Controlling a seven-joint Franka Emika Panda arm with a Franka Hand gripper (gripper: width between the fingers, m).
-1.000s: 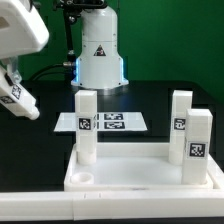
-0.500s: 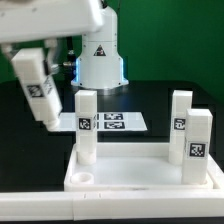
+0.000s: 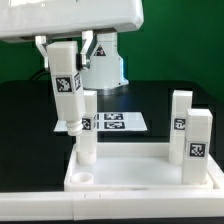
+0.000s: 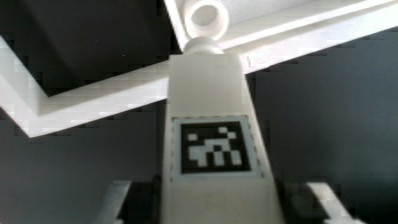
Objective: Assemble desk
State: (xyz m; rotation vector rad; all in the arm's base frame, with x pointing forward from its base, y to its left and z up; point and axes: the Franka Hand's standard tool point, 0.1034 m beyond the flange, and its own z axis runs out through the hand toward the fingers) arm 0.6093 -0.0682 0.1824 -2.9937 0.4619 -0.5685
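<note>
The gripper (image 3: 62,45) hangs over the near-left part of the scene, as the exterior view has it, its two fingers (image 4: 324,200) pinching a white square leg (image 3: 67,88) by its upper end; the leg carries a black-and-white tag on the side facing us and is tilted a little, its lower end pointing down toward the panel (image 3: 140,178); that lower end sits in front of the standing left leg (image 3: 88,130), about halfway down it, though whether the two touch I cannot tell; the panel lies flat at the near edge of the black table (image 3: 30,120), rimmed, with a round open hole (image 3: 85,181) at its near-left corner; two more legs (image 3: 190,135) stand upright on the right side of the panel, one just behind the other, both tagged; farther back the marker board (image 3: 115,122) lies flat on the table, and beyond it rises the arm's white base (image 3: 105,60); in the wrist view the held leg (image 4: 214,110) runs away from the camera, tag plain on its face, with a hole of the panel (image 4: 208,16) showing just past its tip.
</note>
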